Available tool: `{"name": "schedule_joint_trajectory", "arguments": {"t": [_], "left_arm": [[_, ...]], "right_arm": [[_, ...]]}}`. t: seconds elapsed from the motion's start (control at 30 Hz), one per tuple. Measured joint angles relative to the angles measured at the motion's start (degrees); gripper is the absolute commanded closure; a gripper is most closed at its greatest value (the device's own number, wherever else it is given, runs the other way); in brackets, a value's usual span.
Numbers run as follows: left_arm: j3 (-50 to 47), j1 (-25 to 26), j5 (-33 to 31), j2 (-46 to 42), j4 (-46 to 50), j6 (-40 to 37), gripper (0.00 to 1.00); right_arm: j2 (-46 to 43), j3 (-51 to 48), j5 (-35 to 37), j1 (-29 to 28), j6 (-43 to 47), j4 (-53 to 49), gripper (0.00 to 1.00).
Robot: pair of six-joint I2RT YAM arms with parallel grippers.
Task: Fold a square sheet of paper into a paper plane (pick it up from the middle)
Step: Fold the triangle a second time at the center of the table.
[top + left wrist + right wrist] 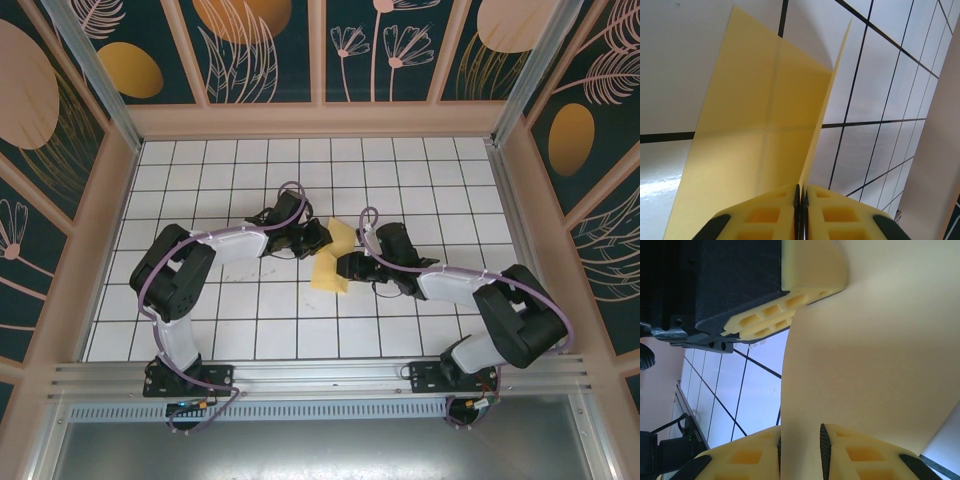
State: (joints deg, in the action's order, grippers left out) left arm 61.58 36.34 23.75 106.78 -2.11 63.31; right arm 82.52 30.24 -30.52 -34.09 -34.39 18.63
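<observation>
Left wrist view: the left gripper [801, 192] has its yellow jaws clenched on an edge of the square sheet of paper [760, 130]. The pale-yellow sheet rises from them in two leaves that meet along a fold, with grid lines showing faintly through the broad leaf. Beyond it lies the white, black-lined grid of the surface [880, 100].

Right wrist view: the right gripper [801, 435] has its jaws a little apart, released, with the sheet [865, 365] showing through the gap. The left gripper's yellow fingers [812, 267] touch the paper's upper edge.

Top external view: the two grippers [318, 236] [345, 266] meet at the sheet [332, 277] in the middle of the surface [250, 170]. Dark wall panels [250, 40] with plant drawings stand behind.
</observation>
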Motion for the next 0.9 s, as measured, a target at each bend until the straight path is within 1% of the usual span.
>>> {"name": "schedule_joint_trajectory", "arguments": {"t": [0.4,0.5,0.63,0.73,0.83,0.9], "left_arm": [[0.0,0.0,-0.2,0.0,0.7,0.0,0.87],[0.0,0.0,-0.2,0.0,0.7,0.0,0.87],[0.0,0.0,-0.2,0.0,0.7,0.0,0.86],[0.0,0.0,-0.2,0.0,0.7,-0.2,0.8],[0.0,0.0,-0.9,0.0,1.2,-0.9,0.72],[0.0,0.0,-2.8,-0.5,2.6,-1.5,0.62]], "right_arm": [[-2.2,0.0,0.9,0.0,2.3,-2.6,0.73],[-2.3,0.0,1.0,0.0,2.9,-3.2,0.77],[-2.2,0.0,1.1,0.0,3.4,-3.7,0.87],[-2.2,0.0,1.1,0.0,3.7,-3.8,0.92],[-2.2,0.0,1.0,0.0,3.7,-3.9,0.95],[-2.2,0.0,0.9,0.0,3.4,-3.8,0.97]]}}
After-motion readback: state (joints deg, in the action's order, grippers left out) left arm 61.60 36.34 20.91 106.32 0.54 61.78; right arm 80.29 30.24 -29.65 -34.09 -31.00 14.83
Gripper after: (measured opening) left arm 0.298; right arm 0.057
